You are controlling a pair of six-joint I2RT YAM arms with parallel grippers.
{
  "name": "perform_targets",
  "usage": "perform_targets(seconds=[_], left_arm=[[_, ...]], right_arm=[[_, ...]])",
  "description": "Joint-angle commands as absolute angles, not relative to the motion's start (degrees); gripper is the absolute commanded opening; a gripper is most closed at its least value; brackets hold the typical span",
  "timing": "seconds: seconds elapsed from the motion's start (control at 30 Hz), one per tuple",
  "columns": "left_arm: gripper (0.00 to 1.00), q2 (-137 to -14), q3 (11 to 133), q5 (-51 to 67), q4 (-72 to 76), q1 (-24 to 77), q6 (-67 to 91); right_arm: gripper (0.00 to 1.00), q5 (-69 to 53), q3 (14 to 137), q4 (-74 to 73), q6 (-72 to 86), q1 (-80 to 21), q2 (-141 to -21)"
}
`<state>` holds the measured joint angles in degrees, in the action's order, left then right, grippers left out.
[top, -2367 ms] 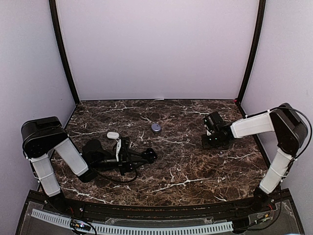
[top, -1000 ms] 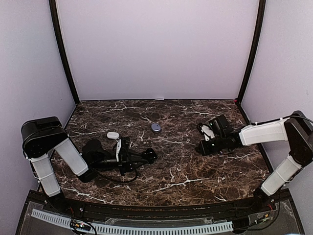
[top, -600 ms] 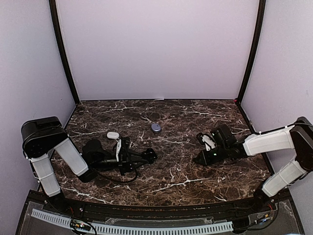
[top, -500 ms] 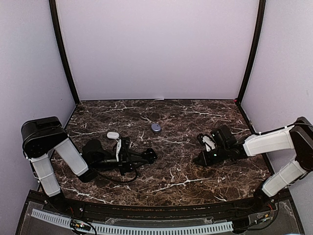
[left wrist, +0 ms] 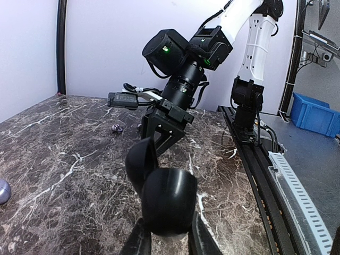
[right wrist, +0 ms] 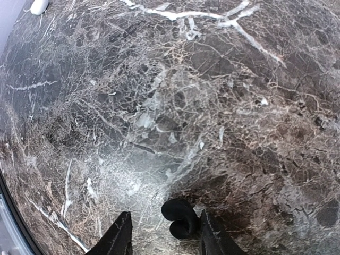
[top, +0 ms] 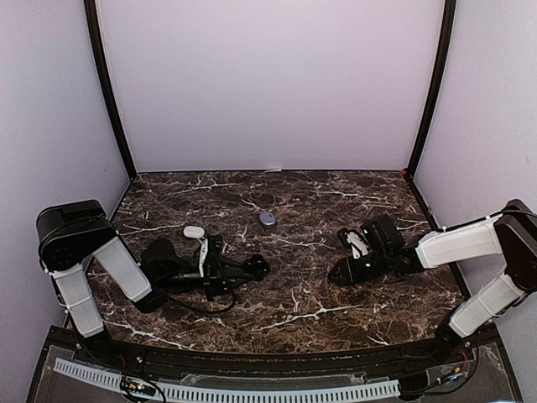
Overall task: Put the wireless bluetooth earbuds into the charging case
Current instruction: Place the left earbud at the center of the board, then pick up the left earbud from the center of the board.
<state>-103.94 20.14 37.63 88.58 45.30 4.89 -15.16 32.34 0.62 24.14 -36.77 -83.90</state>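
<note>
My left gripper (left wrist: pixel 169 240) is shut on an open black charging case (left wrist: pixel 166 197), lid up; in the top view the gripper (top: pixel 245 269) lies low at the table's left with the case (top: pixel 258 266) at its tip. My right gripper (right wrist: pixel 163 236) is open and low over the marble, with a small black earbud (right wrist: pixel 179 217) between its fingers, right beside the right finger (right wrist: pixel 211 236). I cannot tell whether it touches that finger. In the top view the right gripper (top: pixel 339 273) is right of centre. It also shows in the left wrist view (left wrist: pixel 162 144).
A white case (top: pixel 193 231) and a grey-purple case (top: pixel 268 218) lie on the marble table (top: pixel 294 311) behind the left gripper. A tiny purplish bud (left wrist: pixel 116 128) lies on the table beyond the right gripper. A white object (right wrist: pixel 38 5) shows at the top left of the right wrist view.
My right arm has stretched forward and to the left and kept its gripper low over the table. The left arm and the black case have not moved.
</note>
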Motion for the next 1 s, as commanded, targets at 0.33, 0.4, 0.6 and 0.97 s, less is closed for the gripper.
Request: perform_targets(seconds=[0.33,0.4,0.6,0.97], left_arm=[[0.17,-102.91,20.27,38.28,89.15,45.7,4.15],[0.17,-102.92,20.34,38.32,89.18,45.7,4.13],[0.17,-103.01,20.29,38.23,89.07,45.7,4.05],[0.17,-103.01,20.39,38.38,88.99,45.7,4.04]], right_arm=[[0.43,-10.45,34.27,-1.65,22.85,-35.94,-82.54],[0.41,-10.58,34.49,-1.9,22.9,-35.53,-82.93],[0.38,-12.12,34.58,-1.32,22.84,-34.73,-83.25],[0.28,-9.92,35.25,-2.27,21.66,-34.05,-84.22]])
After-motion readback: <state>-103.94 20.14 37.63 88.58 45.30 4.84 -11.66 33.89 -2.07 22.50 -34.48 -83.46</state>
